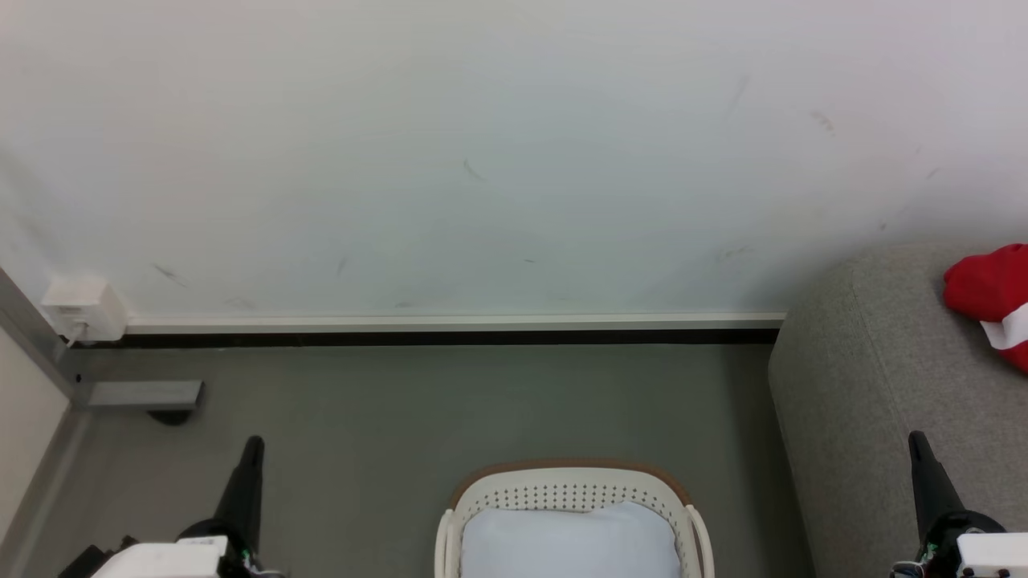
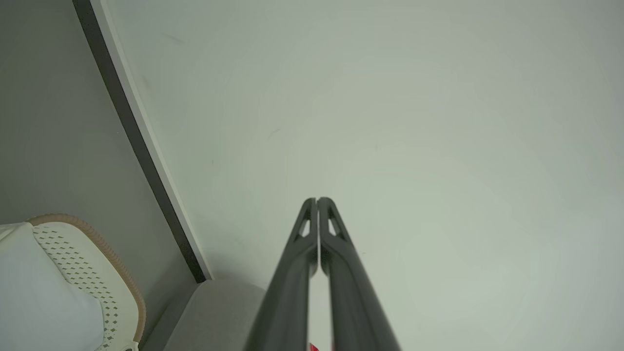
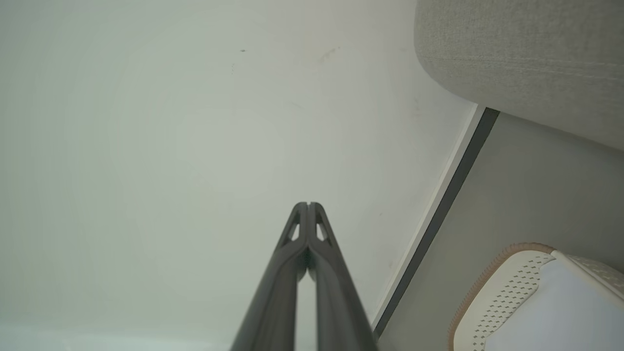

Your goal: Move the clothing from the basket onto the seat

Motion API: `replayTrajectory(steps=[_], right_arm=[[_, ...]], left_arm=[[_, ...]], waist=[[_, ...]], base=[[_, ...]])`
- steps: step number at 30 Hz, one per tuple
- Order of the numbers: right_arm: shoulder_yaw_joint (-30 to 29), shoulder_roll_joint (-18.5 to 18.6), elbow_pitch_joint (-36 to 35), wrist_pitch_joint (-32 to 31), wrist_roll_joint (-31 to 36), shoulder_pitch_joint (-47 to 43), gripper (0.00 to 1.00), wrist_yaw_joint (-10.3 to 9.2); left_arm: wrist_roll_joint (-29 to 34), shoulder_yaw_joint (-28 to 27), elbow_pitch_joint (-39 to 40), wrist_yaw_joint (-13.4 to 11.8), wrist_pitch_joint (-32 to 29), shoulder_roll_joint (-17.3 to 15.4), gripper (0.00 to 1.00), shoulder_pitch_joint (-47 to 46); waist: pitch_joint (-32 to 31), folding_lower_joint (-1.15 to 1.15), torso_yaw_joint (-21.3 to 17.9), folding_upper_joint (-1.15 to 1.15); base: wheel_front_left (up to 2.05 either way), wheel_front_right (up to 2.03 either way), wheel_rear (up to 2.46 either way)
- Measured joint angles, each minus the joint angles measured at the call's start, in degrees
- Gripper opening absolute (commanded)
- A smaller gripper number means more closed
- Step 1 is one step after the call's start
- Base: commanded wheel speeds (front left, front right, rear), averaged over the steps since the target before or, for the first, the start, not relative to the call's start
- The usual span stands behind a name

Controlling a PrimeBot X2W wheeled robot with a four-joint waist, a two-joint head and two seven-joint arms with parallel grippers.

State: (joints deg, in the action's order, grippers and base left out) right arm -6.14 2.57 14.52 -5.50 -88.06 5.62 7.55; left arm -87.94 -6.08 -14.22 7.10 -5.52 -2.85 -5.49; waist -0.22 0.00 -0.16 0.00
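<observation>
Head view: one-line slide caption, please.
Red clothing lies on the grey seat, the basket holds a pale cloth, and the left gripper and right gripper flank it, jaws shut.

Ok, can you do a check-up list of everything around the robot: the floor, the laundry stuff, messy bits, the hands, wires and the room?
Surface: plain grey floor.
Job's things: laundry basket stands on the floor with a pale white cloth in it; a red garment with a white stripe lies on the grey seat.
Clutter: grey bracket low at the left.
Grippers: left gripper and right gripper are both shut, holding nothing, pointing towards the wall.
Cables: maybe a short lead under the white wall box; too small to be sure.
Surroundings: scuffed white wall with a dark skirting strip.
</observation>
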Motion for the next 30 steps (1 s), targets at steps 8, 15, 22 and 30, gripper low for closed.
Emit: replayTrajectory(steps=[8, 15, 22, 30], right_arm=[[-0.24, 0.05, -0.19, -0.88, -3.01, 0.21, 0.00, 0.00], [-0.34, 0.07, -0.27, -1.07, -4.30, 0.32, 0.00, 0.00], [-0.34, 0.08, -0.27, -1.07, -4.30, 0.34, 0.00, 0.00], [-0.34, 0.08, -0.27, -1.07, -4.30, 0.34, 0.00, 0.00]], left_arm=[[-3.21, -0.36, 0.00, 0.19, -0.79, 0.03, 0.00, -0.47], [-4.03, -0.47, 0.00, 0.27, -1.02, 0.05, 0.00, -0.64], [-4.04, -0.48, 0.00, 0.27, -1.02, 0.05, 0.00, -0.65], [-4.03, -0.48, 0.00, 0.27, -1.02, 0.05, 0.00, -0.66]], waist=[[0.27, 0.00, 0.12, 0.00], [0.36, 0.00, 0.17, 0.00], [0.36, 0.00, 0.16, 0.00], [0.35, 0.00, 0.16, 0.00]], base=[[0.00, 0.00, 0.00], [0.00, 0.00, 0.00], [0.00, 0.00, 0.00], [0.00, 0.00, 0.00]])
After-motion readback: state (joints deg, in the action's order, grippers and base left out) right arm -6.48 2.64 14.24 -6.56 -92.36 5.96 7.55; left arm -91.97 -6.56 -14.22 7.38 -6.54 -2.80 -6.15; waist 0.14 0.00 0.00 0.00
